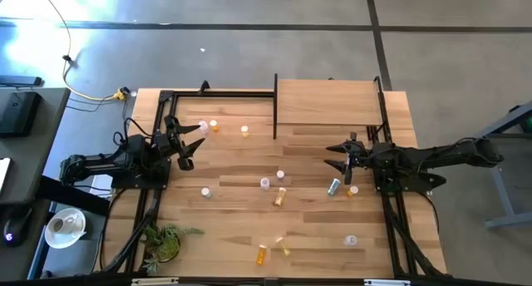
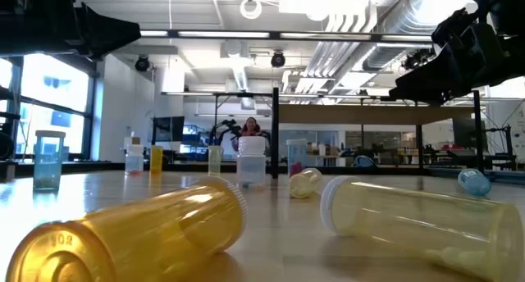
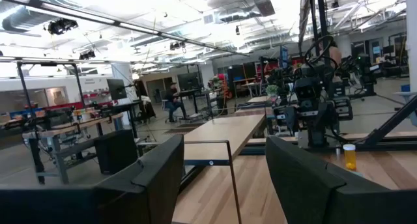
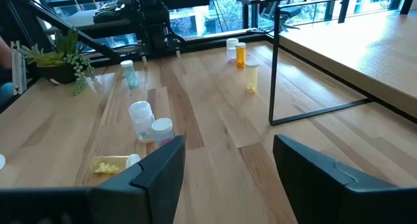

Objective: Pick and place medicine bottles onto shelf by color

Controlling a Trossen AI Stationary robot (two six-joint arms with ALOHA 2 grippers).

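1. My left gripper [image 1: 193, 146] hangs open and empty over the bench's [image 1: 233, 236] left side.
2. My right gripper [image 1: 336, 156] hangs open and empty just in front of the shelf [image 1: 326, 103].
3. The medicine bottles [image 1: 279, 196] lie scattered across the bench, none on the shelf.
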